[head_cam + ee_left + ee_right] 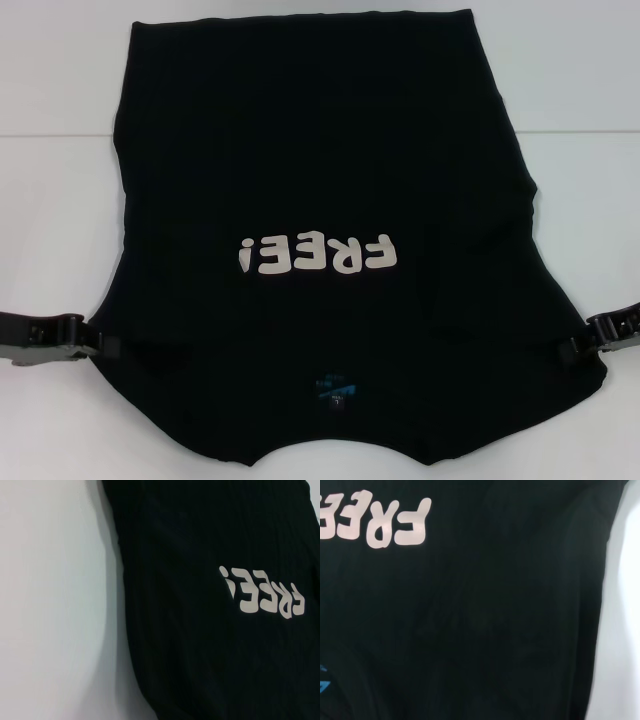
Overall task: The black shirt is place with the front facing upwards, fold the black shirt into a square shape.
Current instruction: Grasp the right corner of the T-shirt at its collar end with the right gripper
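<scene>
Black shirt (320, 190) collar fully in view at near edge (blue label (331, 390) print illegible).

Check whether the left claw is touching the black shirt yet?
Touching. In the head view the left claw meets the black shirt at its near left edge with no table showing between them. Whether it has gripped the cloth can't be told.

A bare test or lab setup: a plain white bench (60, 200) fills the view, with nothing homely around.
</scene>
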Available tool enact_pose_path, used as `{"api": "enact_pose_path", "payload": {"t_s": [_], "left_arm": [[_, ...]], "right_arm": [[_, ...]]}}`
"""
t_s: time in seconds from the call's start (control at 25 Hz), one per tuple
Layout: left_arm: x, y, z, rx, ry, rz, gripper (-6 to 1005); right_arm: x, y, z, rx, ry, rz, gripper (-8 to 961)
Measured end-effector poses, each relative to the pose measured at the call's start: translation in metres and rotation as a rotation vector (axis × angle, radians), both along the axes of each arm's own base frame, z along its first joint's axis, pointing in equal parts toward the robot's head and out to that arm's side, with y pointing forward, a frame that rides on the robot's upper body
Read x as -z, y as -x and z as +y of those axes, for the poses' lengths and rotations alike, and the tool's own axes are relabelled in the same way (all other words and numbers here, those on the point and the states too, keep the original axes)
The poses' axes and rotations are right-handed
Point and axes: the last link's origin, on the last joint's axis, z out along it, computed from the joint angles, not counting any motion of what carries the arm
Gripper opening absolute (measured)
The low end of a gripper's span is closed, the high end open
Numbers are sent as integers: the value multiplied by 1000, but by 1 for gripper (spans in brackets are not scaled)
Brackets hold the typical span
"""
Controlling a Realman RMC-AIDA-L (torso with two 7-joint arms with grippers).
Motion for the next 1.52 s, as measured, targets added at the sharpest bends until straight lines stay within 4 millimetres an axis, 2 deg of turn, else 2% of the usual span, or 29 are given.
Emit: {"api": "enact_pose_path", "payload": {"t_s": [0.28, 0.48, 0.68, 0.84, 1.04, 1.28, 1.52], "left_arm": [[1, 0, 0, 6, 2, 0, 23], [1, -1, 0, 13, -5, -9, 22], [-2, 0, -3, 4, -10, -25, 22], [-2, -2, -11, 20, 50, -45, 22], [-1, -10, -29, 77, 168, -102, 21], [-1, -4, -44, 74, 209, -109, 21], [1, -2, -44, 70, 213, -99, 22]], "right_arm": [[-1, 0, 0, -3, 2, -3, 171], [-3, -1, 1, -16, 1, -8, 78], [-12, 1, 1, -40, 19, -11, 66], [-25, 5, -3, -65, 53, -16, 47], [-35, 7, -20, -79, 158, 9, 48], [-37, -4, -38, -56, 219, 12, 74], [-50, -5, -27, -67, 101, 23, 99]]}}
